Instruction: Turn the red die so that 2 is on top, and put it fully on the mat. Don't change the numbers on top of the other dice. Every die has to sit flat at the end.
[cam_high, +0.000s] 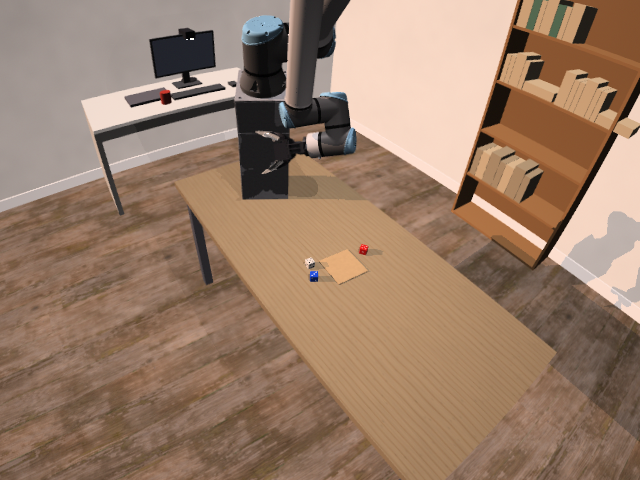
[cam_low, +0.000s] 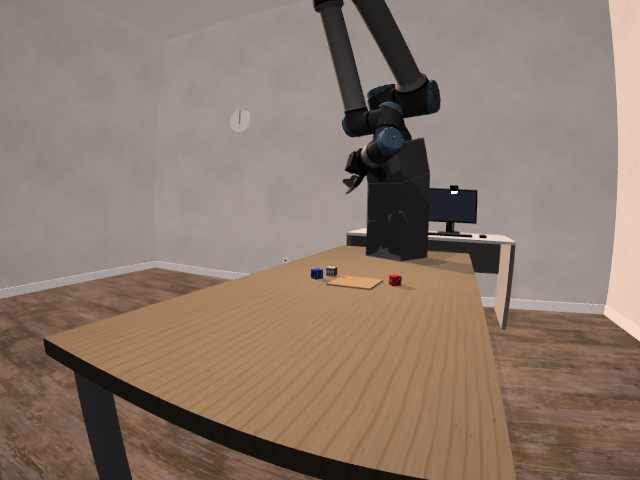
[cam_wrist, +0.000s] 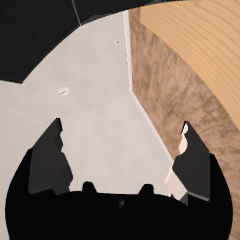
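The red die (cam_high: 363, 249) (cam_low: 394, 280) sits on the table beside the orange-tan mat (cam_high: 343, 267) (cam_low: 354, 282), off its edge. Its pips are too small to read surely. A white die (cam_high: 309, 262) (cam_low: 331, 271) and a blue die (cam_high: 313, 276) (cam_low: 316, 273) stand close together on the table at the mat's opposite side, off the mat. My gripper (cam_high: 264, 152) (cam_wrist: 121, 120) is open and empty, high near the robot's pedestal and far from the dice. It points sideways; no die shows in the wrist view.
The wooden table (cam_high: 392, 330) (cam_low: 289, 356) carries the dark pedestal (cam_high: 264, 175) (cam_low: 397, 222) at its far end. A white desk (cam_high: 113, 114) with a monitor (cam_high: 183, 54) (cam_low: 453, 205) stands behind. A bookshelf (cam_high: 537, 121) stands beyond the table on the right in the top view.
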